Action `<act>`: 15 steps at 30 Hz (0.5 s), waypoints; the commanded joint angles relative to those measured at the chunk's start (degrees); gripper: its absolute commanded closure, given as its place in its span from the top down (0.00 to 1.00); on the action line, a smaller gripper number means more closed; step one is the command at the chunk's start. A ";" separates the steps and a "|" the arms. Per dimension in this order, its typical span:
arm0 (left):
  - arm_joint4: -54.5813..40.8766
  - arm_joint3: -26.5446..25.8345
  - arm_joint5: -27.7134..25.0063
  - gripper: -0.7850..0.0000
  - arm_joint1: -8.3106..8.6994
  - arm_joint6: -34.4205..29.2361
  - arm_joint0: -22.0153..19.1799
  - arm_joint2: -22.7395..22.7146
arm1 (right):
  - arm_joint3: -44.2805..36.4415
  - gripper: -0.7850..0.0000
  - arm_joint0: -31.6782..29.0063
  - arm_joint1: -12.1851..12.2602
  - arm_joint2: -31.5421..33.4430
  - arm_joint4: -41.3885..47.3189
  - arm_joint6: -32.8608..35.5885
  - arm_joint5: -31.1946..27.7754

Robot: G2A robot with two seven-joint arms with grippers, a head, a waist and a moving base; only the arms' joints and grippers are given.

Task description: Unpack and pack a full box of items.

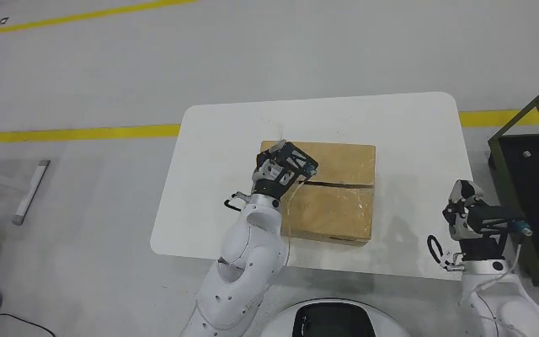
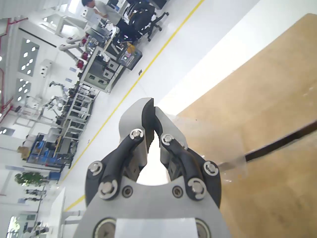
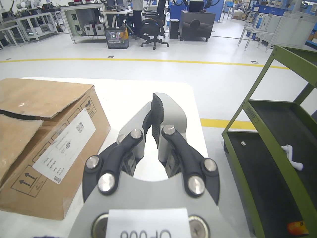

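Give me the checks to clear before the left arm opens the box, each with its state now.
1. Box flat on table: ok.
2. Flaps shut, seam showing: ok.
3. Left jaws over the seam's end: not ok, past it.
4. Left jaws open for a grasp: not ok, shut.
5. Tape off the seam: not ok, it crosses the seam.
6. Right jaws clear of the box: ok.

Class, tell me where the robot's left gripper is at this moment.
In the top view the left gripper sits over the cardboard box, at its left end beside the flap seam, on the white table.
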 commanded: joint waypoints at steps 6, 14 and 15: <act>2.83 -3.05 -1.15 0.00 1.29 0.53 4.01 -10.13 | -0.24 0.00 3.59 -0.03 -1.76 -0.50 1.21 -2.48; 5.58 -3.10 1.02 0.00 1.98 3.11 5.79 -17.12 | 0.30 0.00 6.94 -0.21 -4.99 -1.89 2.35 -3.53; 5.23 -2.87 2.06 0.00 1.97 3.37 6.01 -17.73 | 0.35 0.00 7.18 -0.23 -5.32 -2.01 2.42 -3.62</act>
